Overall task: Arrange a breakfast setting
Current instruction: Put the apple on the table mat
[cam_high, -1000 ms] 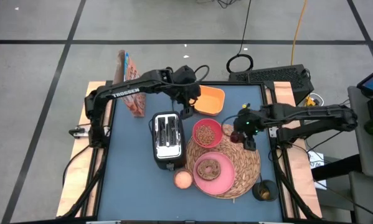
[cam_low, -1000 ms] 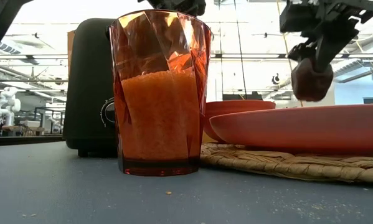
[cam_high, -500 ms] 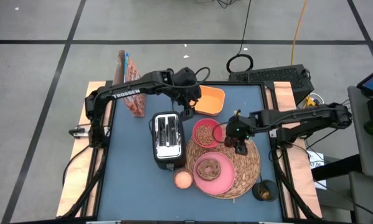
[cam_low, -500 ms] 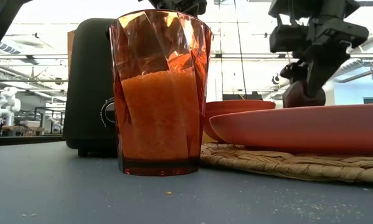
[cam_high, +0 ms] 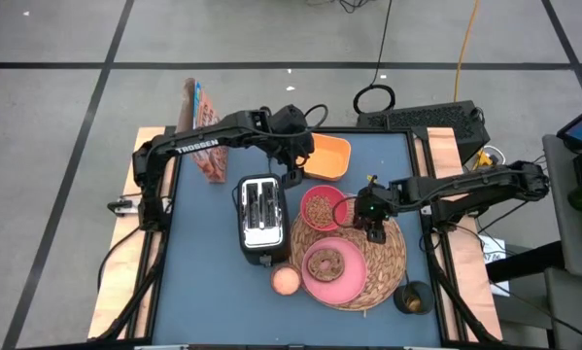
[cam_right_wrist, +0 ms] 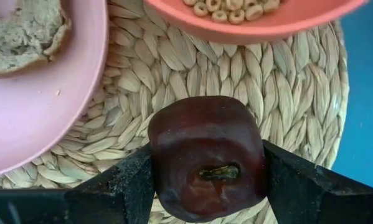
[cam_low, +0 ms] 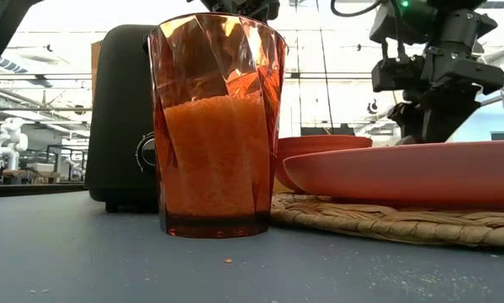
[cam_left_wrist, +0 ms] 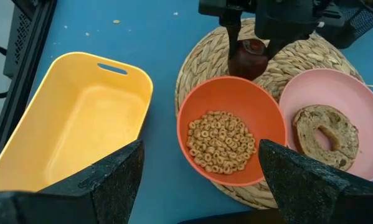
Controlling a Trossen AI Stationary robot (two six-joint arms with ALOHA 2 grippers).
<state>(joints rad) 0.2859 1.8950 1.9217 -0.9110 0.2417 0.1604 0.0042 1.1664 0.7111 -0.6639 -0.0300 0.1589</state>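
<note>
The round straw placemat (cam_high: 386, 261) carries the pink plate (cam_high: 349, 282) with the brown ring-shaped bread (cam_high: 325, 262) and the smaller bowl (cam_high: 323, 207) of cereal rings. My right gripper (cam_high: 373, 230) is low over the placemat's far part, just right of the bowl, shut on the dark-red fruit (cam_right_wrist: 205, 162), which also shows in the left wrist view (cam_left_wrist: 248, 59). My left gripper (cam_high: 292, 177) is open and empty above the table between the toaster and the yellow tray. In the low view the plate hides the fruit. My right gripper pinches the fruit's two opposite sides (cam_right_wrist: 158, 155) between its two fingers (cam_right_wrist: 121, 186), coming from above and pointing down. The fruit's stem end faces the wrist camera. It sits just over the placemat beside the bowl; whether it touches the mat I cannot tell.
A black toaster (cam_high: 261, 216) stands left of the placemat, with an orange glass (cam_high: 286, 280) at the plate's near left. An empty yellow tray (cam_high: 329, 156) lies at the far side, a box (cam_high: 205, 131) at the far left, and a dark cup (cam_high: 412, 299) at the near right.
My right gripper has carried the fruit a little toward the table's left edge and down, from well above the plate's rim to low over the placemat beside the bowl, staying shut on it. The fruit has dropped behind the plate in the low view.
</note>
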